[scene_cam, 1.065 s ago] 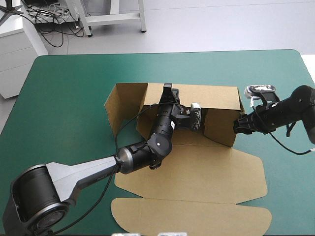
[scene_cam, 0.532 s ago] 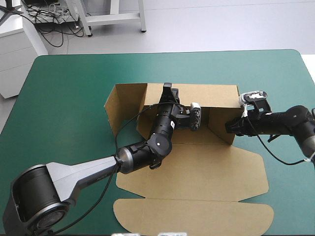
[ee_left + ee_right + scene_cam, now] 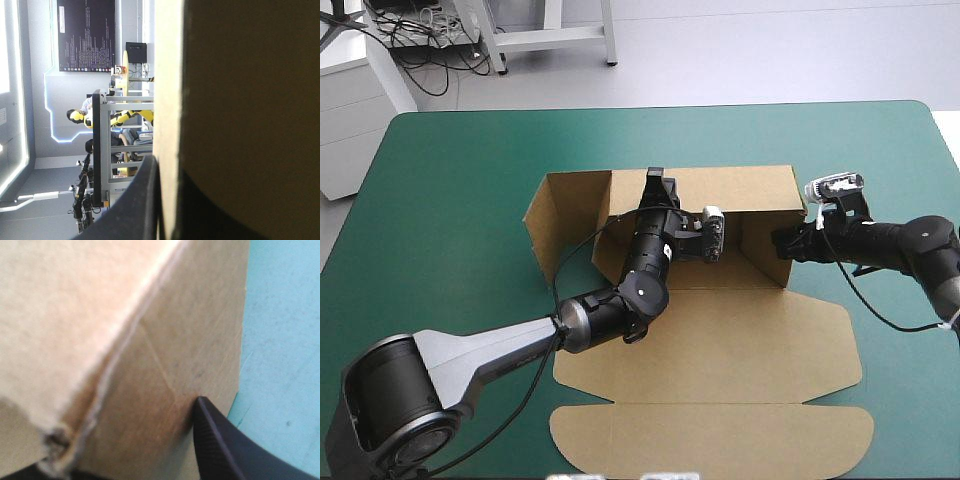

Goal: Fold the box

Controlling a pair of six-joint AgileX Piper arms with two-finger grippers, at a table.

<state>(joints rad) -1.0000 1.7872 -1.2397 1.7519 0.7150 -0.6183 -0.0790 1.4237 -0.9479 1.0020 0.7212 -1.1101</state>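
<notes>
At centre right, my right gripper (image 3: 780, 243), fingers apart, has pushed the box (image 3: 720, 340) wall leftward, keeping it upright, while the left gripper (image 3: 655, 180) clamps the back wall.

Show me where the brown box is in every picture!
High view: the box lies mid-table, walls raised, lid flat toward the near edge.
Left wrist view: its wall stands between the left pincer's fingers.
Right wrist view: its wall is right up close, the cover beside it.
Shared landmark: the teal-green cover, in the high and right wrist views, not the left wrist view.
</notes>
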